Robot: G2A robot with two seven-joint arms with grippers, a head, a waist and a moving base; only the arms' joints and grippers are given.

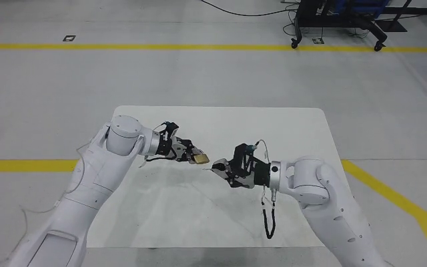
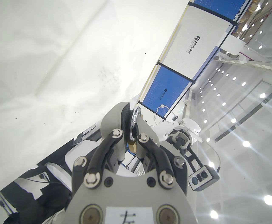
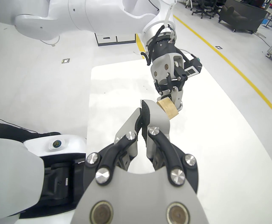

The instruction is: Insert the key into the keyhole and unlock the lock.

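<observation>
Two pickups done: lock (image 3: 168, 108) and key (image 1: 215, 169) both off the table (image 1: 300, 133); insertion and turn remain.
Left gripper (image 3: 172, 96): just left of the lock, clamped on it.
Lock: one, brass.
Key: one, probably that pale sliver just right of the lock.
Right gripper (image 3: 142, 113): further right of the lock, fingers pinched closed on the key.

The setting reads as an industrial robotics test hall. A smooth grey floor (image 1: 200, 80) marked with painted yellow lane lines (image 1: 167, 47) is seen around the white, round-cornered table (image 1: 293, 127). White and blue partition panels (image 2: 170, 89) and rows of round ceiling lamps (image 2: 223, 104) are shown. Black wheeled office chairs (image 3: 204, 6) are parked beyond.
</observation>
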